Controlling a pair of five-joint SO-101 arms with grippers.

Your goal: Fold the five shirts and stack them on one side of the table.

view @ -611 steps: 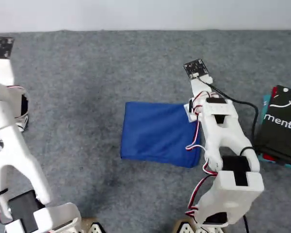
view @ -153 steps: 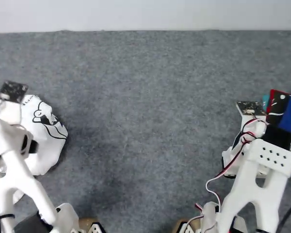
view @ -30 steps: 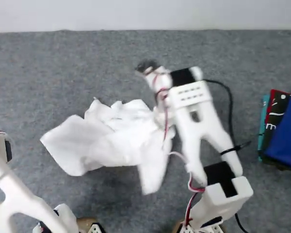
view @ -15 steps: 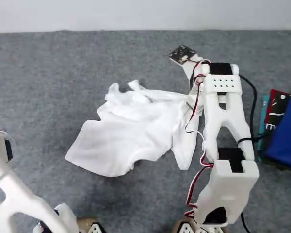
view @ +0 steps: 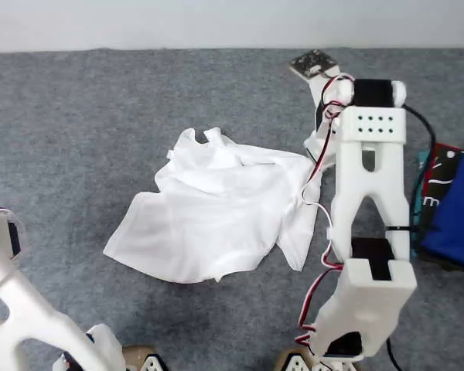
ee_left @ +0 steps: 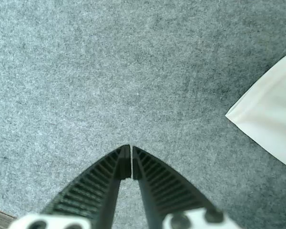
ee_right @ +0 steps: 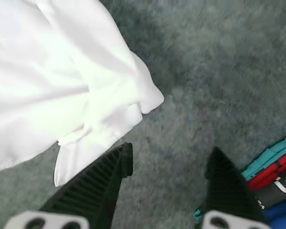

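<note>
Just beside the right tool (ee_right: 170, 151), white shirt (view: 216, 209) crumpled, tool spread wide

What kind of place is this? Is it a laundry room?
More likely a robot practice table than a laundry room: two white robot arms stand at a grey carpeted table, with a crumpled white shirt on it and a stack of folded shirts at one edge.

White print on black shirt (view: 434, 190) illegible
</note>
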